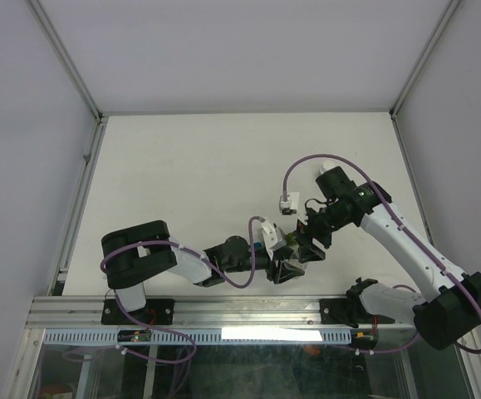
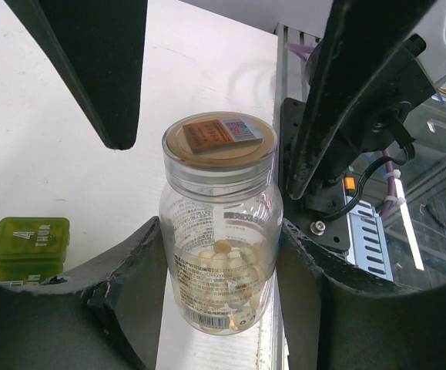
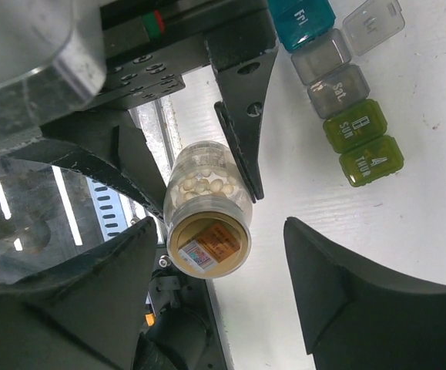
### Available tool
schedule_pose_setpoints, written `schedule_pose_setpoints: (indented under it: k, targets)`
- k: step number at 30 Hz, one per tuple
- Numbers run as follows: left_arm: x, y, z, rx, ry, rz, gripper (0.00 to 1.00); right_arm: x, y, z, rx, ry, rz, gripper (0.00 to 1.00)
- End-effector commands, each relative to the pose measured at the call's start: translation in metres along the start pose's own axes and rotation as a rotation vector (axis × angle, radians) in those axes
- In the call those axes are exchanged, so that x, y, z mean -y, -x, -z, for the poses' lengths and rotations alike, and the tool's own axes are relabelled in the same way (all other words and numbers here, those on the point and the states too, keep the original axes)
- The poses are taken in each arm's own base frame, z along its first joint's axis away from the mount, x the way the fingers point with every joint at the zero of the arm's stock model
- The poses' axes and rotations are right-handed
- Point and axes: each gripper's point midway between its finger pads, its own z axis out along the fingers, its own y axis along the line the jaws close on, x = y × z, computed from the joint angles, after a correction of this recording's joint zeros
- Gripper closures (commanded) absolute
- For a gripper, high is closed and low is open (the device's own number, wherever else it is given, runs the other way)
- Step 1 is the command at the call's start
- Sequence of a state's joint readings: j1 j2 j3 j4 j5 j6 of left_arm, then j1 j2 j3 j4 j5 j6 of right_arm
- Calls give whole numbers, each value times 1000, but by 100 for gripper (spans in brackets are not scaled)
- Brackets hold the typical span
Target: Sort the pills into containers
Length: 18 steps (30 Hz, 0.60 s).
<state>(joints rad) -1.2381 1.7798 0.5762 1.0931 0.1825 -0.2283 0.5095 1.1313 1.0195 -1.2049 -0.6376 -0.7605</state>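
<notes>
A clear pill bottle [image 2: 221, 231] with a tan lid [image 2: 219, 139] and cream pills inside is held between my left gripper's [image 2: 221, 301] fingers, above the table's near edge. The bottle also shows in the right wrist view [image 3: 206, 193], lid [image 3: 209, 245] towards the camera. My right gripper [image 3: 219, 231] is open, its jaws wide on either side of the lid, the right one clearly apart from it. The strip of containers [image 3: 338, 89] lies on the table beside the bottle; its green end [image 2: 28, 239] shows in the left wrist view. One grey lid [image 3: 373, 23] stands open.
The white table [image 1: 223, 166] is bordered by metal rails, with a metal frame [image 1: 223, 312] and arm bases along the near edge. The two arms [image 1: 306, 241] meet at the near centre-right.
</notes>
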Motion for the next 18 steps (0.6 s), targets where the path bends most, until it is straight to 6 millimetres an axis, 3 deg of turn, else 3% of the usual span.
schedule_pose_setpoints:
  k: [1, 5, 9, 11, 13, 18]
  targets:
    - [15, 49, -5, 145, -35, -27, 100, -5, 16, 5, 50, 19, 34, 34]
    - [15, 49, -5, 145, -35, -29, 100, -12, 16, 6, 50, 59, 49, 53]
    - [17, 48, -5, 138, -52, -31, 100, -18, 13, 6, 43, 91, 87, 84]
    - [23, 46, -4, 126, -84, -37, 100, -22, 12, 9, 39, 113, 146, 94]
    - [30, 41, -4, 106, -128, -48, 100, -27, 11, 14, 44, 134, 248, 100]
    - [42, 33, -2, 66, -204, -73, 100, -35, 8, 24, 65, 160, 683, 100]
